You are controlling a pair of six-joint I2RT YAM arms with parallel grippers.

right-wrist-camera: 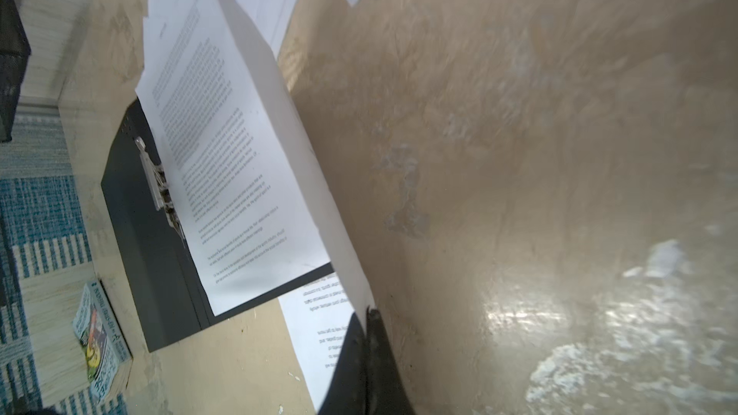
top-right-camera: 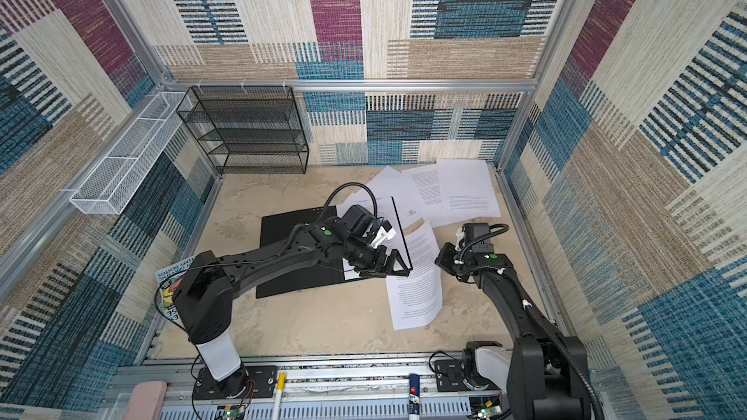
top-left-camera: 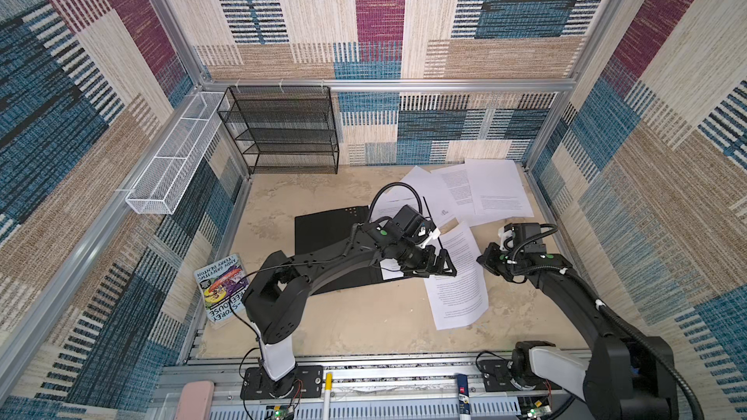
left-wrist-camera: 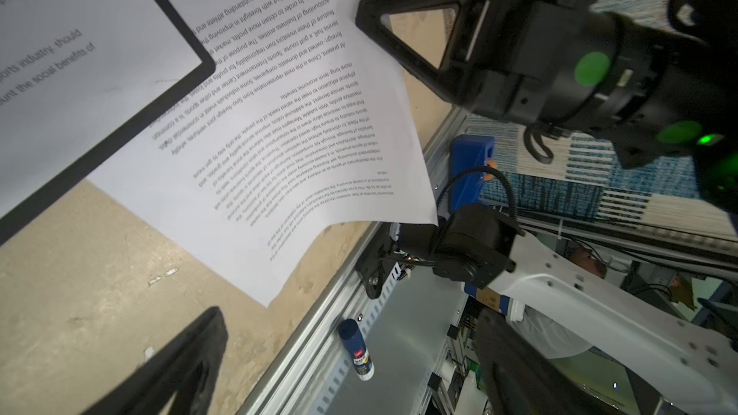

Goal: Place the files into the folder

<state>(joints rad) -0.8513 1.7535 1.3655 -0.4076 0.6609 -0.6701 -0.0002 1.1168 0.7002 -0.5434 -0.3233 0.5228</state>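
Note:
The folder (top-left-camera: 323,236) lies open at mid-table, black inside up, its metal spine clip (right-wrist-camera: 159,185) showing in the right wrist view. One printed sheet (right-wrist-camera: 223,153) rests on its right half. My right gripper (right-wrist-camera: 367,313) is shut on the edge of another of the files (top-left-camera: 456,288), a printed sheet lifted and curling beside the folder's right edge. My left gripper (top-left-camera: 442,270) hovers open over the folder's near right corner (left-wrist-camera: 159,85), nothing between its fingers (left-wrist-camera: 179,369). More files (top-left-camera: 497,191) lie overlapped at the back right.
A colourful paperback book (top-left-camera: 220,292) lies at the table's left edge. A black mesh rack (top-left-camera: 283,131) and a white mesh basket (top-left-camera: 174,163) stand at the back left. A glue stick (top-left-camera: 463,393) and a marker (top-left-camera: 328,393) lie on the front rail.

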